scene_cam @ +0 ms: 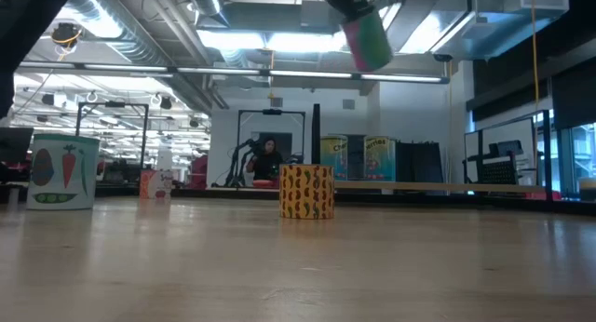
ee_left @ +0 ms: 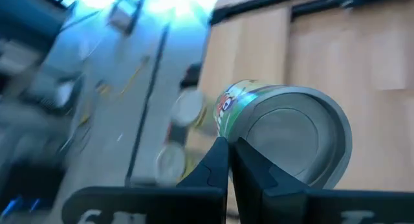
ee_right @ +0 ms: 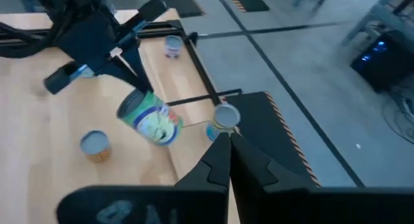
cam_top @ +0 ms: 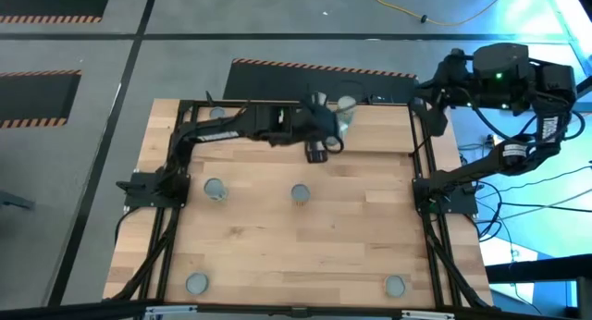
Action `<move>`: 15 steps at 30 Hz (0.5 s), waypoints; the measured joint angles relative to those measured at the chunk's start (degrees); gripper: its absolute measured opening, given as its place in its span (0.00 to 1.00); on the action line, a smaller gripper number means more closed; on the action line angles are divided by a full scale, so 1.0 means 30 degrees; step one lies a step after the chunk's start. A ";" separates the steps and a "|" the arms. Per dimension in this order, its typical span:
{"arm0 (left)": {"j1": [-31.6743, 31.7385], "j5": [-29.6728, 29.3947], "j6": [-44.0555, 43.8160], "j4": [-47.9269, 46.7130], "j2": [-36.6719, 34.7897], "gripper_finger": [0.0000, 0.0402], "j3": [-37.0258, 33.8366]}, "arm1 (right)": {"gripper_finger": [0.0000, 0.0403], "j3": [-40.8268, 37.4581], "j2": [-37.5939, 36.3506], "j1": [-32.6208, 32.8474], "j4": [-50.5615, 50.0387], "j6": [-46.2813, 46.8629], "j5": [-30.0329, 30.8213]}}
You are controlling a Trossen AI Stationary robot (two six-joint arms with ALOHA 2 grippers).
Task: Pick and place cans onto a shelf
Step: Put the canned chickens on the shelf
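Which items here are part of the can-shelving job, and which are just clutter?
Job: lifted can in left claw; loose cans on table.
Lying about: yellow cable; striped floor mat; person behind; idle right claw.

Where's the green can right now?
The green can is off the table, tilted in the left gripper, above the table's far edge in the high view; the right wrist view shows it airborne near two cans.
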 joint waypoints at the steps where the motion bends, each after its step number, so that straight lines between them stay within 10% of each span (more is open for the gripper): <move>1: 0.0283 0.0921 0.0544 0.0483 0.0000 0.00 0.0000 | 0.02 0.0000 0.0073 0.0000 0.0000 0.0057 0.0204; 15: 0.2777 0.2883 0.2256 0.1708 -0.0007 0.00 0.0022 | 0.02 0.0000 0.1433 0.0000 0.0000 0.2538 0.1337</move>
